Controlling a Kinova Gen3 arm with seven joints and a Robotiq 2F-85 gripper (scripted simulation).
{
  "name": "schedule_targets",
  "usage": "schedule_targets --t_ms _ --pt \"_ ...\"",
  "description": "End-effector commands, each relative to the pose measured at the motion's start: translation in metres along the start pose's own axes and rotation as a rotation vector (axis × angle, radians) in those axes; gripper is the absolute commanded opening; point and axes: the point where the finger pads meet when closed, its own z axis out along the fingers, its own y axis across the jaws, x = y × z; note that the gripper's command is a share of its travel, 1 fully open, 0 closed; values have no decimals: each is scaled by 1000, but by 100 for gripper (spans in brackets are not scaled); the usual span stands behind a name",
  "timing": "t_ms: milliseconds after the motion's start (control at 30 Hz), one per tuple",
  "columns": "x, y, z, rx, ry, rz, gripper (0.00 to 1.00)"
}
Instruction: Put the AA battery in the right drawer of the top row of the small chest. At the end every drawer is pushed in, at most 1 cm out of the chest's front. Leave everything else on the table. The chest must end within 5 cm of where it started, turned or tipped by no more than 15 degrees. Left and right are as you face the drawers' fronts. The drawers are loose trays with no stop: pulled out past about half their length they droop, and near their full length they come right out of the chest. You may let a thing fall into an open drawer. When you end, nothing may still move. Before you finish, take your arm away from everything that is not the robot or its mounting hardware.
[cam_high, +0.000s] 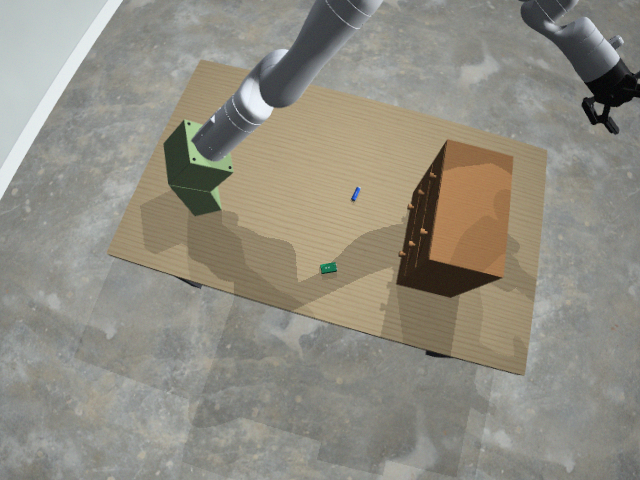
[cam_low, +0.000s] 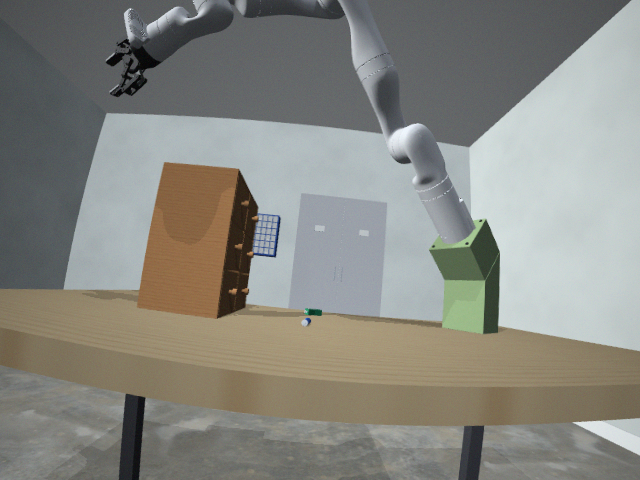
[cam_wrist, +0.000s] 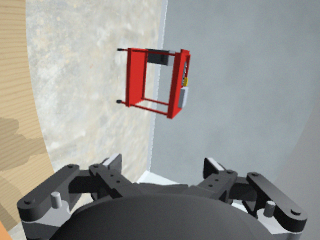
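Note:
The AA battery, a small blue cylinder with a pale end, lies on the table in front of the chest. The brown chest stands upright, its drawer fronts facing the green robot base. All drawers look pushed in; small gaps cannot be judged. The top row's right drawer has its knob near the top edge. My gripper is open and empty, high in the air beyond the chest's back. In the top view it is partly cut off at the right edge.
A small green block lies on the table, nearer the chest's right side than the battery. The green base stands at the table's opposite end. A red frame shows far off in the wrist view.

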Motion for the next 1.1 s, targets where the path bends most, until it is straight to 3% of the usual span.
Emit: schedule_targets --t_ms 0,33,133,200,233,267,300,367,400,467,500,567,600,633,700,800,833,933,967,1067 --pt "-39 29 -17 -26 -51 22 100" --pt "-64 30 -24 -8 -88 59 100" --pt "-64 33 -24 -17 -86 49 100" --pt "-116 37 -40 10 -157 114 100" --pt "-116 38 -40 7 -157 110 100" --pt "-142 38 -48 22 -192 143 100" --pt "-142 38 -48 21 -193 159 100" --pt "-194 33 -66 57 -263 221 100" --pt "-194 33 -66 56 -263 229 100" --pt "-246 21 -85 101 -331 303 100" --pt "-246 21 -85 101 -331 303 100" --pt "-294 2 -106 155 -394 382 100" --pt "-294 2 -106 155 -394 382 100" --pt "-316 -9 -116 185 -424 422 100" --pt "-316 -9 -116 185 -424 422 100" --pt "-374 -52 -149 286 -504 544 100" --pt "-374 -52 -149 286 -504 544 100" --pt "-417 -102 -183 402 -567 663 100" --pt "-417 -102 -183 402 -567 663 100" --pt "-445 -154 -216 527 -612 776 100"
